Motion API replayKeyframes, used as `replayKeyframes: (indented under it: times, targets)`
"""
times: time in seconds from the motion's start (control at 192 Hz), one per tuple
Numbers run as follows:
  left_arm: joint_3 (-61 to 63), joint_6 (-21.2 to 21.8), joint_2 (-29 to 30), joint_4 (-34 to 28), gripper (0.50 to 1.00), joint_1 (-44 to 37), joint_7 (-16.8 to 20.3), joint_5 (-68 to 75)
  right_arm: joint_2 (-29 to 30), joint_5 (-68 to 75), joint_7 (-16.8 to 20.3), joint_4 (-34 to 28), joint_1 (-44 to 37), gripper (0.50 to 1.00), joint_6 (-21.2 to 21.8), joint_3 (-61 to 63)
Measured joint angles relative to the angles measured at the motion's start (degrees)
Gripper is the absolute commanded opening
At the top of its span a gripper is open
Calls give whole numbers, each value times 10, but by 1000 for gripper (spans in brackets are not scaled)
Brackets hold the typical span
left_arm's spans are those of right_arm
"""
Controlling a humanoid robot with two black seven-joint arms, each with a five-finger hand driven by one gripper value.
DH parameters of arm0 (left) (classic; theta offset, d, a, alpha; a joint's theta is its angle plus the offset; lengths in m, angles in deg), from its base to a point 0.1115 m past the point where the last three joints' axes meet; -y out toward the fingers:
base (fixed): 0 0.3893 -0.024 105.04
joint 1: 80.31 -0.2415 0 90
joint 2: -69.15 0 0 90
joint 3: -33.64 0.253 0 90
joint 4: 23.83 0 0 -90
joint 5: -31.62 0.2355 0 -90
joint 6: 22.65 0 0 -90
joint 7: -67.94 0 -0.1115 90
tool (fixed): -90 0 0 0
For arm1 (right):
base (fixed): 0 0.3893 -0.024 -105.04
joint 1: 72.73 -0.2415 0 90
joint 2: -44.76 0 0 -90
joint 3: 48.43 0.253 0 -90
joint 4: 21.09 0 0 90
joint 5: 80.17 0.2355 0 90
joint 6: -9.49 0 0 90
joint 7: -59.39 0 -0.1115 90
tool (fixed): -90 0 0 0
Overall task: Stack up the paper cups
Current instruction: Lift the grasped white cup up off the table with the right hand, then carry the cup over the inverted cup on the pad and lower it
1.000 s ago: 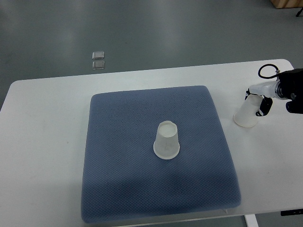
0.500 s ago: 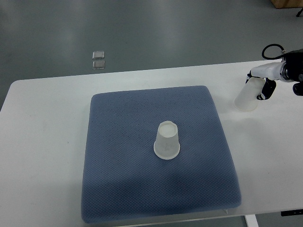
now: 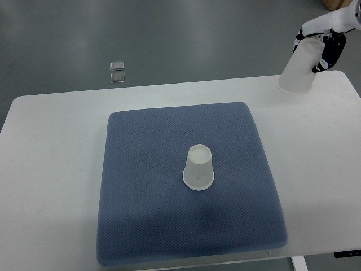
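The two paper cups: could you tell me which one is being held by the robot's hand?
The cup at the top right, gripped by the right hand and tilted mouth-down; the other cup stands upside down, untouched, on the blue mat.

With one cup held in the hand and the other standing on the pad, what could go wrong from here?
1. The right hand grips the held cup near its closed end only, tilted; it may slip or deform.
2. The upside-down cup stands on a soft blue pad; a push from the side may tip it.
3. The held cup is far from the target, at the table corner, so alignment errors may grow.
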Motion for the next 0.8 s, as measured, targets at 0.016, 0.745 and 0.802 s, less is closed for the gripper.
replayKeyframes:
  times: [0.016, 0.745, 0.802]
  targets:
    - [0, 0, 0, 0, 1000, 0, 0, 0, 0, 0, 0, -3, -5, 678, 3, 0]
    - [-1, 0, 0, 1, 1000, 0, 0, 0, 86, 126, 0, -110, -127, 680, 13, 46]
    - [-1, 0, 0, 0, 1000, 0, 0, 0, 101, 139, 0, -110, -129, 680, 12, 55]
